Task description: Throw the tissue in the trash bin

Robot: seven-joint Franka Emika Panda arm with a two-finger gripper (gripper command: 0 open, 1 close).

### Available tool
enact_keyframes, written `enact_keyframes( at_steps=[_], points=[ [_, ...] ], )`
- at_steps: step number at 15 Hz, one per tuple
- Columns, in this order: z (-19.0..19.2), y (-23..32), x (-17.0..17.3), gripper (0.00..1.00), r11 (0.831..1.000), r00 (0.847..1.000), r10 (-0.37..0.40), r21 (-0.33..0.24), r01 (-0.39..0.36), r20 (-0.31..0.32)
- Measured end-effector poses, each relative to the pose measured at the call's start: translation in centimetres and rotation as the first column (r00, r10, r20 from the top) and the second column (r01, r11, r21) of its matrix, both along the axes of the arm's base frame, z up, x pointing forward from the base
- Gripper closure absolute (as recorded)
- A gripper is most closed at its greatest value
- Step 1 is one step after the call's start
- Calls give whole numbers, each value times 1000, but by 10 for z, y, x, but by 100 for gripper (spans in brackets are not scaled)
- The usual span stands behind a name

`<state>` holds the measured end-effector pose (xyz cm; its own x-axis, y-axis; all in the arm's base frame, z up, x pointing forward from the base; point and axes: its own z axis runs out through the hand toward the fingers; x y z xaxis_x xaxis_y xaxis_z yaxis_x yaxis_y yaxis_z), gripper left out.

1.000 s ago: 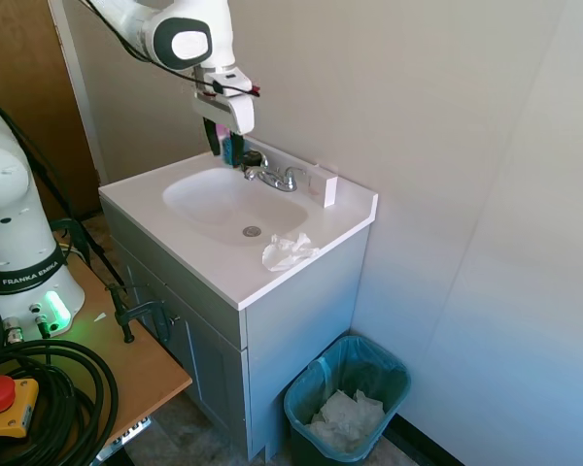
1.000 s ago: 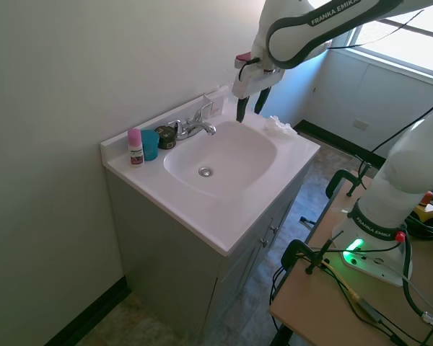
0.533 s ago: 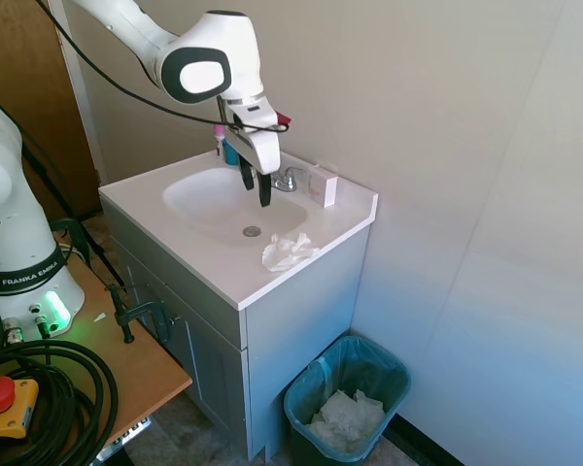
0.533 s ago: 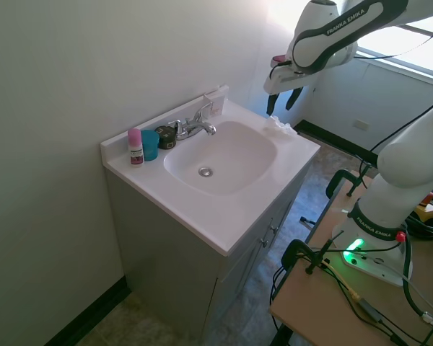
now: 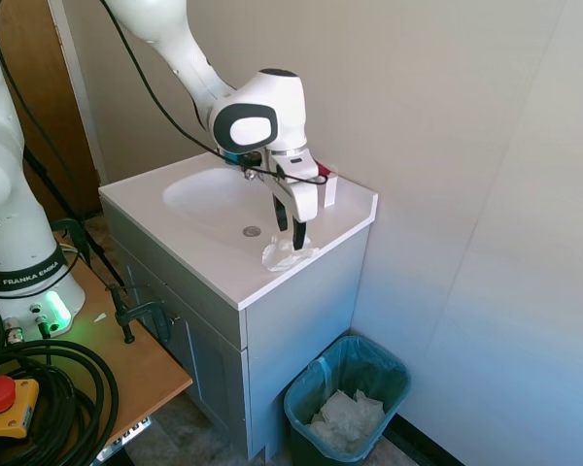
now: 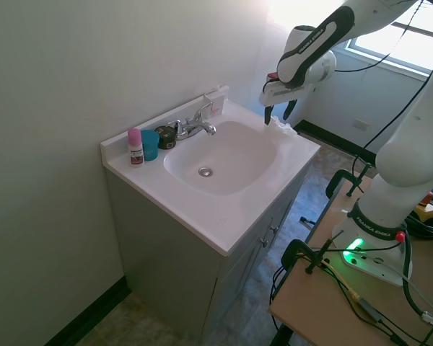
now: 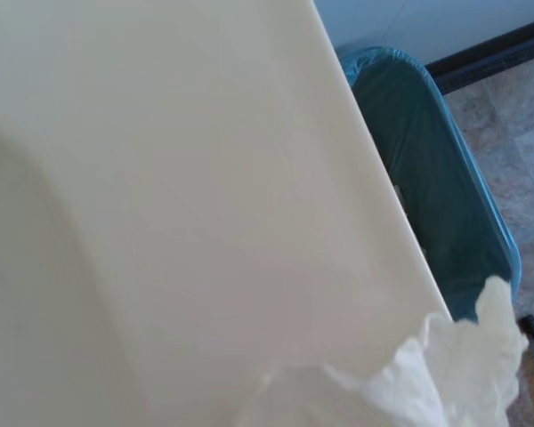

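The tissue (image 5: pixel 286 255), a small crumpled white wad, lies on the white vanity counter (image 5: pixel 214 267) near its front right corner, right of the sink basin. My gripper (image 5: pixel 290 233) hangs open directly over it, fingertips pointing down and just above or at the wad. From the other side the tissue (image 6: pixel 282 127) peeks out beside the gripper (image 6: pixel 275 115). In the wrist view the tissue (image 7: pixel 427 378) fills the lower part beside the counter edge. The dark teal trash bin (image 5: pixel 347 396) stands on the floor right of the vanity, and the trash bin (image 7: pixel 436 169) shows past the counter edge.
A chrome faucet (image 6: pixel 193 124), a pink-capped bottle (image 6: pixel 134 147), a teal cup (image 6: pixel 150 144) and a dark round object sit along the back of the counter. A small white block (image 5: pixel 326 184) stands by the wall. White paper wads (image 5: pixel 346 417) lie inside the bin.
The arm swung from the faucet area across the basin to the counter's corner and came down over the tissue. The tissue has not moved.
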<state>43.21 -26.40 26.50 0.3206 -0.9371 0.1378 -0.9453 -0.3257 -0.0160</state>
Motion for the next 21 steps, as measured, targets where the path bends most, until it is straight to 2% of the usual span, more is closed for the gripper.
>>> enact_keyframes(
  at_steps=[1,5,8,21],
  points=[
    [-3,-3,2,100,1000,1000,2,4,-2,-5],
    [-17,-1,7,100,999,999,37,41,-36,-35],
    [-18,0,7,100,998,999,32,50,-29,-41],
    [-20,-9,3,100,994,1000,-3,106,5,-17]
  ],
)
